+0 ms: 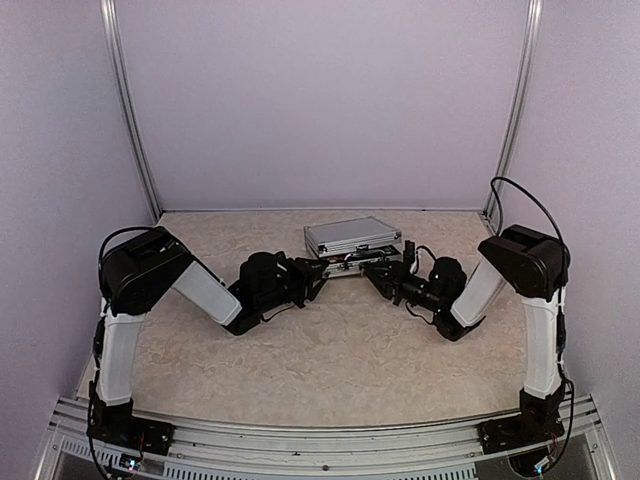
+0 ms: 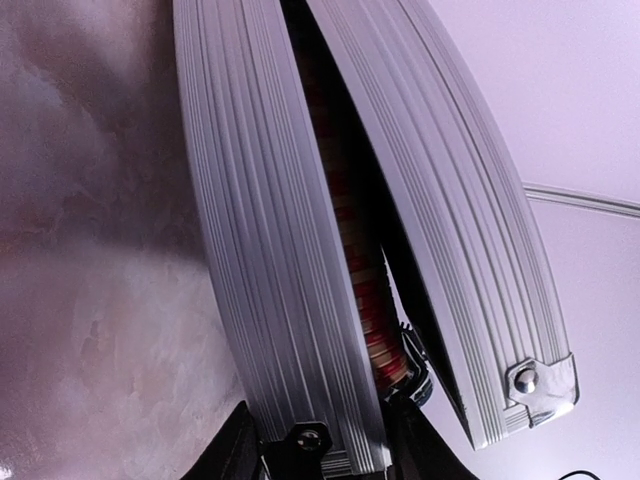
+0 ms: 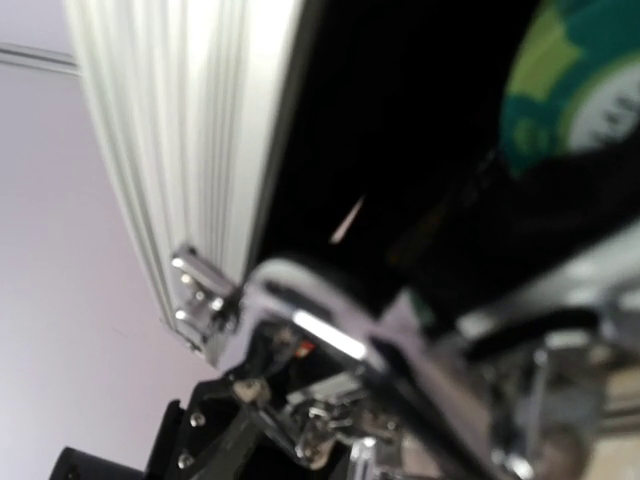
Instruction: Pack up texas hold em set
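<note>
Left hand (image 1: pixel 322 268) clasps the briefcase (image 1: pixel 350 236), right hand (image 1: pixel 373 271) alongside.

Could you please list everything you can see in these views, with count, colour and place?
case: one, silver with black lining, far middle of the table, lid slightly ajar
red chips: a row, count unclear, inside the case, seen through the gap
green chip: at least one, green and white, inside the case
table: one, beige marbled, under everything
left hand: one, black, fingers astride the case's left front corner
right hand: one, black, at the case's right front edge
</note>
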`<action>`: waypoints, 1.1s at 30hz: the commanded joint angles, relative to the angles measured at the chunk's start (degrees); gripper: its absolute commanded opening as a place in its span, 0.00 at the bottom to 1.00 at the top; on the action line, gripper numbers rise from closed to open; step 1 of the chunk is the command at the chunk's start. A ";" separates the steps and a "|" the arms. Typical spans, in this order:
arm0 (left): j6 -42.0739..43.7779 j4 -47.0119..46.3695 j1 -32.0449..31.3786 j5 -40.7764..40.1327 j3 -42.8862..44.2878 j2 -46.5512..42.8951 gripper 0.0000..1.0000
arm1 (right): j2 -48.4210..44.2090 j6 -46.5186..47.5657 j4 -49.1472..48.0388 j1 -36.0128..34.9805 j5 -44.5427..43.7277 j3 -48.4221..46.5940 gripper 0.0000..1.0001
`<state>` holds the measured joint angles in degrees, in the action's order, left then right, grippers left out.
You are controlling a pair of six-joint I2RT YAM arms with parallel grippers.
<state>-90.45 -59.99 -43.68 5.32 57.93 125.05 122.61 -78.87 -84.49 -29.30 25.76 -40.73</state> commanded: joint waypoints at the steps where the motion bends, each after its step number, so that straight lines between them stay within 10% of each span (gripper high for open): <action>1: 0.95 -14.85 -0.55 2.96 0.48 -6.00 0.38 | -4.33 2.13 2.17 0.16 2.41 -2.93 0.23; 24: 0.69 -15.91 -0.09 3.56 -2.18 -4.53 0.38 | -17.72 11.56 21.68 0.43 4.70 7.96 0.35; 33: 0.67 -17.17 -0.18 3.64 -4.64 -4.49 0.38 | -23.91 26.64 49.41 2.96 0.52 -4.27 0.47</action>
<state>-89.65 -62.15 -43.59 7.62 52.56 124.90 101.32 -61.45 -49.71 -27.46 28.80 -38.87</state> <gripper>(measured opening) 0.387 0.458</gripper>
